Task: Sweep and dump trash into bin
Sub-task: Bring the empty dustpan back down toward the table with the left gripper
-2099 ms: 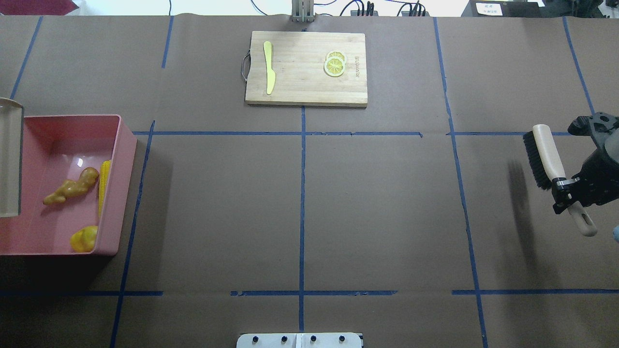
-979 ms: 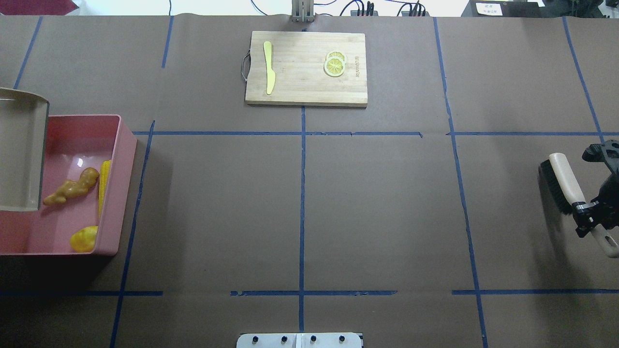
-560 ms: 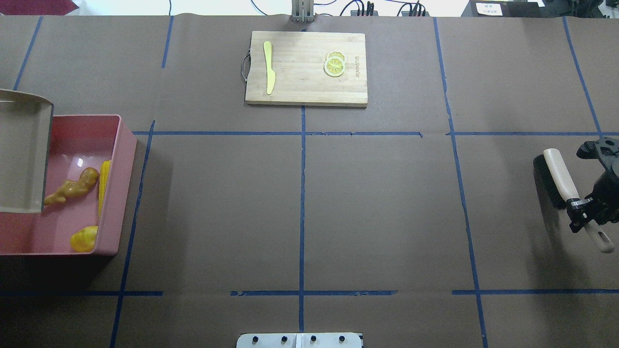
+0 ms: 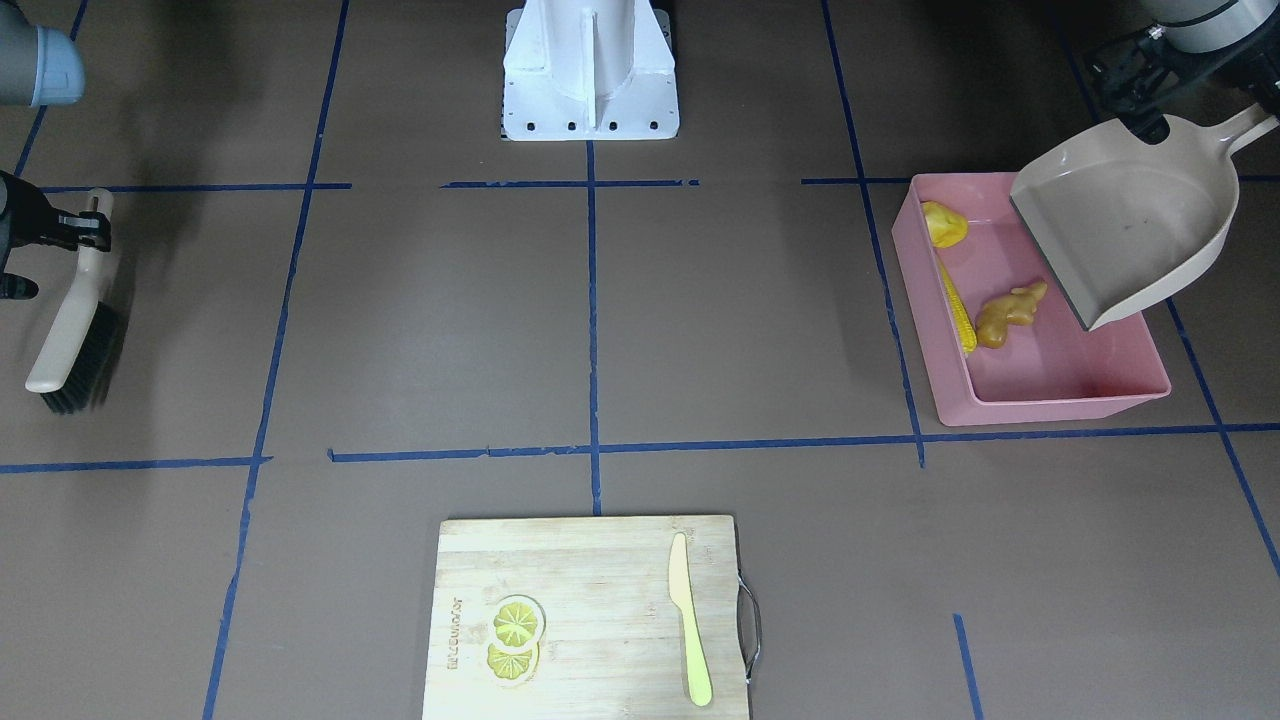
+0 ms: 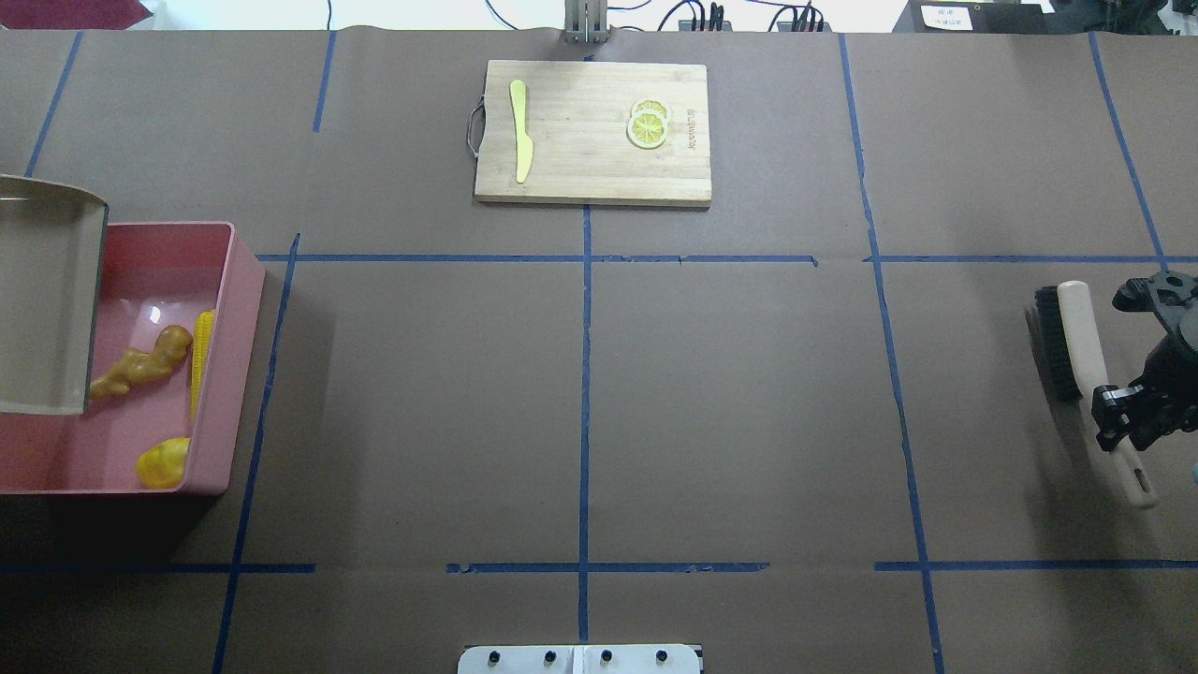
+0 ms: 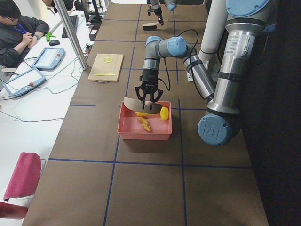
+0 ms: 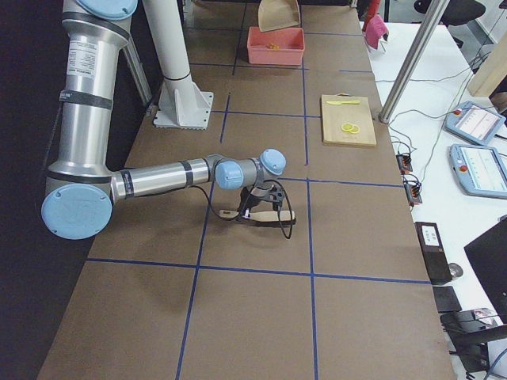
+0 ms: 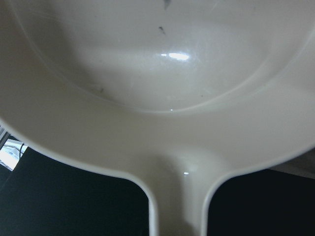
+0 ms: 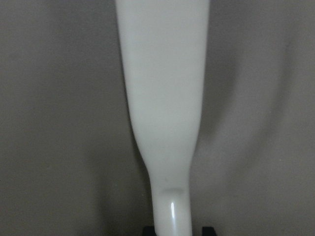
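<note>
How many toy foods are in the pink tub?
3. The corn cob lies along the wall nearest the table's middle, the ginger root beside it, and the yellow lump in a corner by the robot. The dustpan over the tub may hide more.

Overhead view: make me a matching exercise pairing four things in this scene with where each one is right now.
Things:
1. ginger
2. knife
3. brush
4. dustpan

Places:
A. lying on the cutting board
B. clamped in the right gripper
C. lying inside the pink bin
D. held up over the bin

Pairs: 1-C, 2-A, 3-B, 4-D
</note>
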